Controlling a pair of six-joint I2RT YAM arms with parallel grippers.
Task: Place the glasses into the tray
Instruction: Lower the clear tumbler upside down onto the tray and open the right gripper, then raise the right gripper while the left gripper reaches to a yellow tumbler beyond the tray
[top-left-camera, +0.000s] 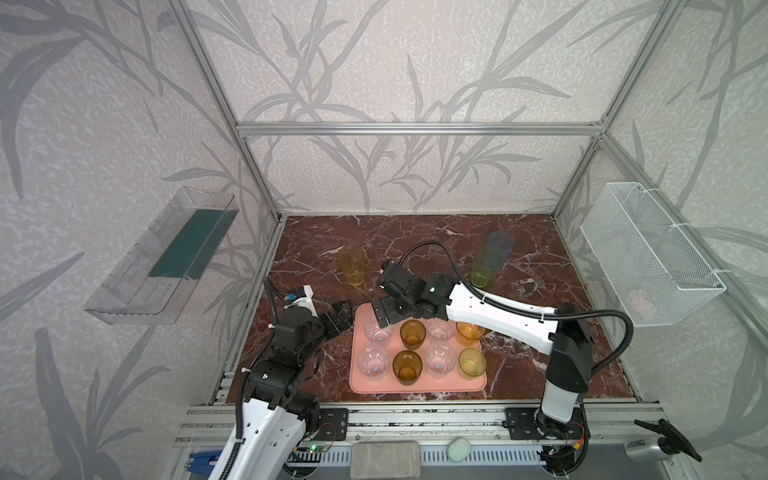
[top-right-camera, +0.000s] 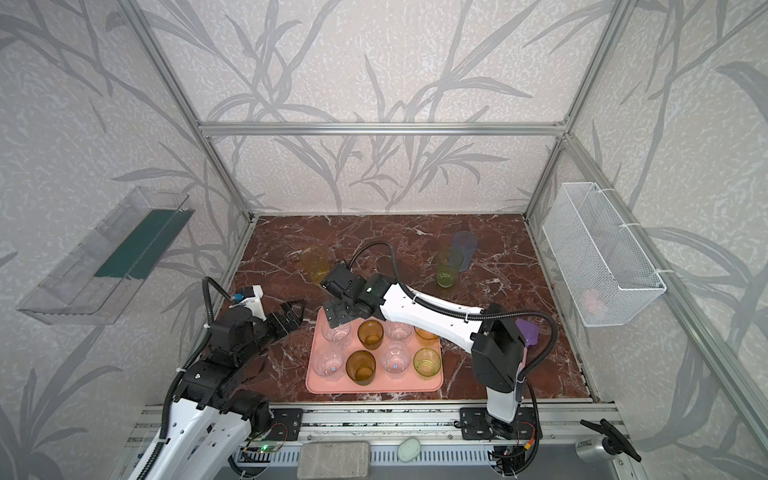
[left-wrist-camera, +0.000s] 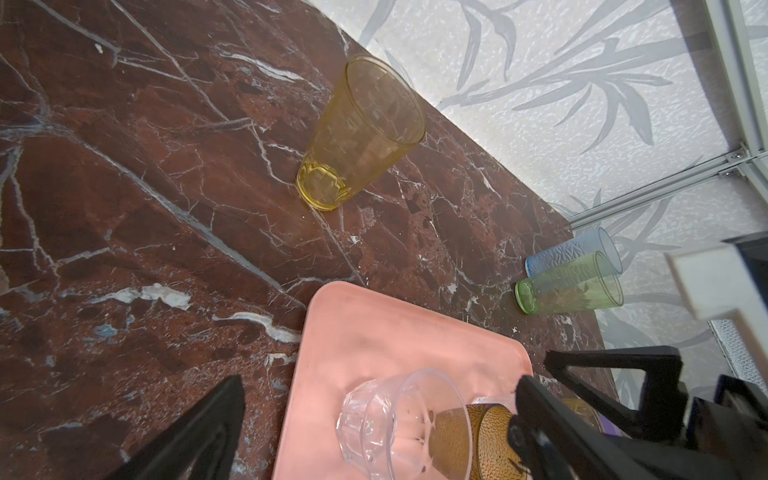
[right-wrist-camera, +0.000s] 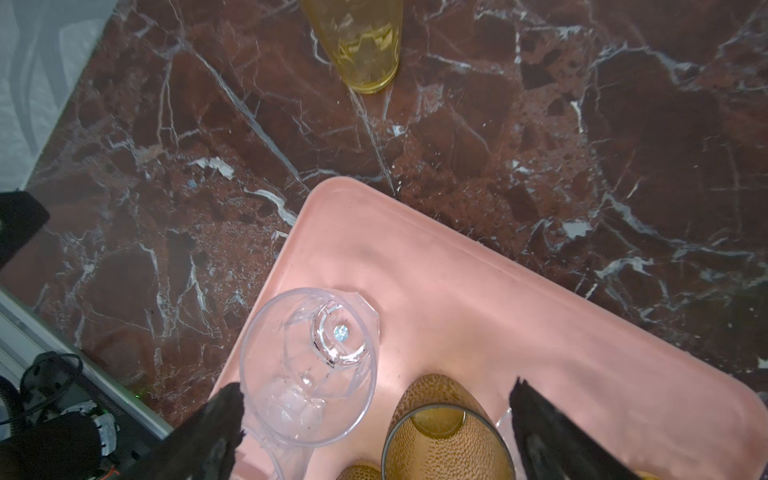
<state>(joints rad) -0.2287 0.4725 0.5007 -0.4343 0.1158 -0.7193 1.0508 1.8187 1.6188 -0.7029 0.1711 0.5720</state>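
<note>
Right pincer (top-left-camera: 384, 320) is hovering wide open over a clear glass (top-left-camera: 379, 334) on the tray (top-left-camera: 415, 386); left pincer (top-left-camera: 338, 318) is sitting open beside it.

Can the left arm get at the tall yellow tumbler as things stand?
Probably yes. The left gripper is open, and only bare marble tabletop lies between it and the tall yellow tumbler, upright beyond the tray. The right gripper hovers close beside that path.

Eight short glasses (top-right-camera: 360, 365) on pink tray (top-right-camera: 374, 387), three tall tumblers (top-right-camera: 448, 268) beyond.
</note>
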